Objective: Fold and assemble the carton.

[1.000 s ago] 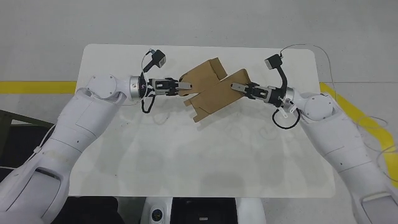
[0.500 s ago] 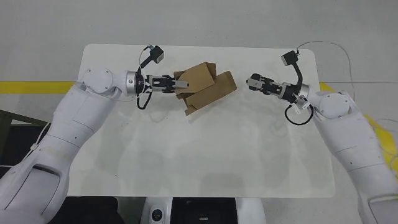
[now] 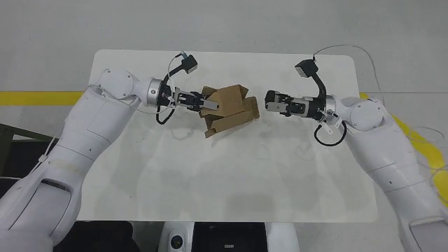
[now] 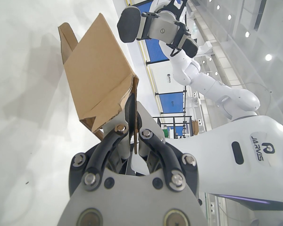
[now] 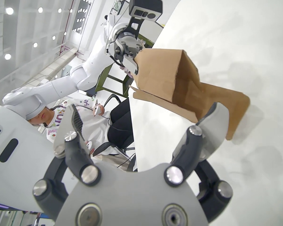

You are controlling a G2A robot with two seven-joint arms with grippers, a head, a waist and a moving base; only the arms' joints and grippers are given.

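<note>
The brown cardboard carton (image 3: pixel 227 108) is held partly opened into a tube above the white table (image 3: pixel 231 175), near the middle of its far half. My left gripper (image 3: pixel 205 101) is shut on a flap at the carton's left end; the left wrist view shows the card edge (image 4: pixel 133 109) pinched between the fingers, with the carton (image 4: pixel 96 71) rising beyond. My right gripper (image 3: pixel 269 103) stands open just off the carton's right end, touching nothing. From the right wrist, the carton's open end (image 5: pixel 186 88) lies ahead between the spread fingers (image 5: pixel 214 116).
The table's near half (image 3: pixel 231 189) is bare white surface. A thin cable (image 3: pixel 350 50) loops over the far right corner. A yellow floor line (image 3: pixel 42 98) runs past both sides of the table.
The right gripper left the carton, drew back to the right, then came back close to its end. The left gripper turned and the flat carton rose into a partly open tube.
</note>
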